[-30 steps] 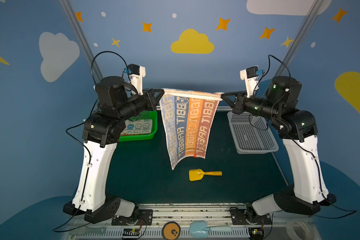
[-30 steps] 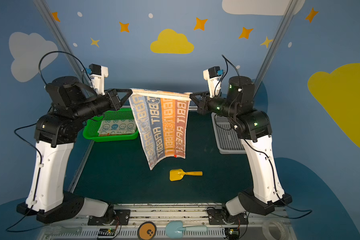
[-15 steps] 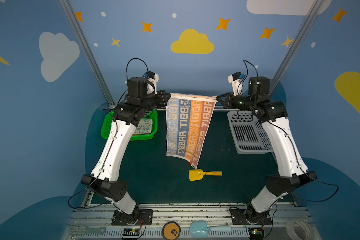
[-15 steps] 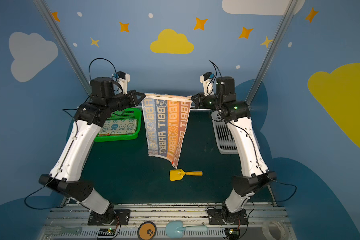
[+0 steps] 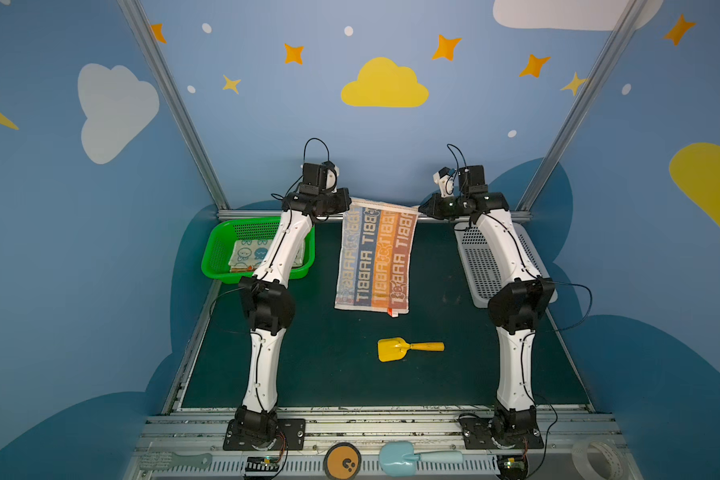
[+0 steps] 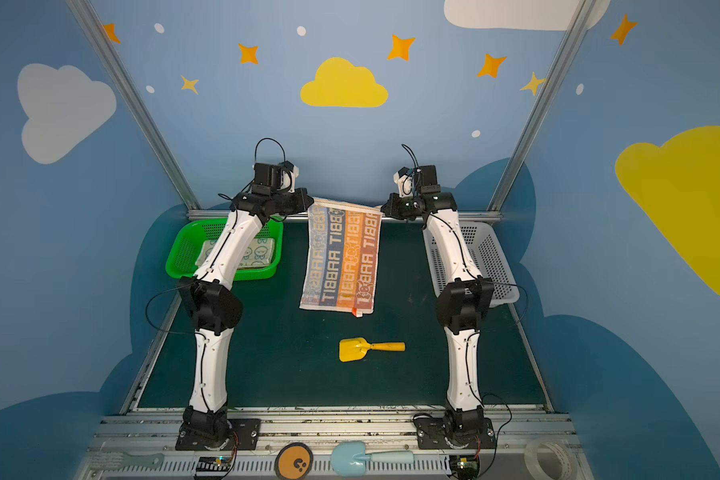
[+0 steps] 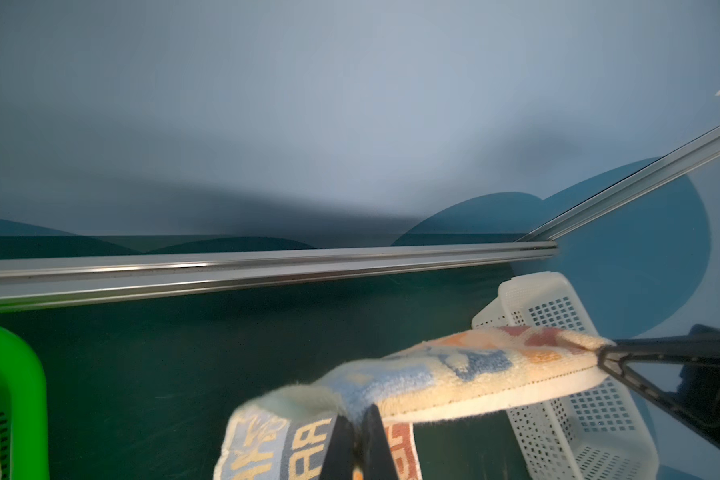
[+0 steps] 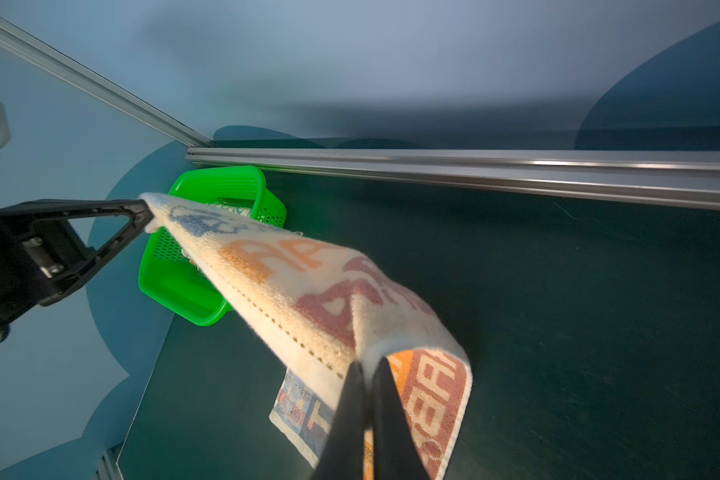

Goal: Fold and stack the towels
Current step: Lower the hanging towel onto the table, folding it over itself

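The left fingers (image 7: 338, 449) and right fingers (image 8: 348, 419) each clamp one upper corner of the lettered towel (image 5: 377, 257). The towel hangs spread between them, top edge taut, over the rear middle of the desk (image 5: 329, 374).

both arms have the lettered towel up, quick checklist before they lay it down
1. Left hand shut on a top corner of the lettered towel: ok.
2. Right hand shut on the other top corner: ok.
3. Top edge stretched between the hands, no bunching: ok.
4. Towel hangs flat, no twist: ok.
5. Lower hem touching the mat: cannot tell.
6. Yellow shovel apart from the hem: ok.
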### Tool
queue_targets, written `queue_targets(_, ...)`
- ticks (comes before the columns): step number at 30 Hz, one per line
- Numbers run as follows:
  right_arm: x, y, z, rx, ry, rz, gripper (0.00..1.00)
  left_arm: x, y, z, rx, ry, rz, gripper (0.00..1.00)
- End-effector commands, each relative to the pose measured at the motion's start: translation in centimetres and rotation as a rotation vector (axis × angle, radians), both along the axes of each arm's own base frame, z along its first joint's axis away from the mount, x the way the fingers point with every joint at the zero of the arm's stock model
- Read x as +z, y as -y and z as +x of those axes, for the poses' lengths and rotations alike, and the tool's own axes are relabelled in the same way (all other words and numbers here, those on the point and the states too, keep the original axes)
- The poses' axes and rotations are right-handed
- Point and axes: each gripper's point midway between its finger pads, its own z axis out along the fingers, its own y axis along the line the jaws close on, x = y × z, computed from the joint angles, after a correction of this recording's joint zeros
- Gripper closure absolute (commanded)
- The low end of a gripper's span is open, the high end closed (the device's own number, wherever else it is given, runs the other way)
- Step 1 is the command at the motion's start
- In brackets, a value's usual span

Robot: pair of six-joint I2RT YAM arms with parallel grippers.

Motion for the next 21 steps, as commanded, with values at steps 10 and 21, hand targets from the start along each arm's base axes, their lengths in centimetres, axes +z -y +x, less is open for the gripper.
queue_targets(10,-9.3,-1.3,-3.7,0.038,-0.264,0.011,1.00,-8.4,-2.8,-2.3,0.006,-0.189,0.126,0.97)
queue_targets(21,-15.7,-2.2,-9.1,0.027,-0.495,-0.058,1.00,-15.4,-3.4,-8.0,0.001,-0.353,0.132,0.97)
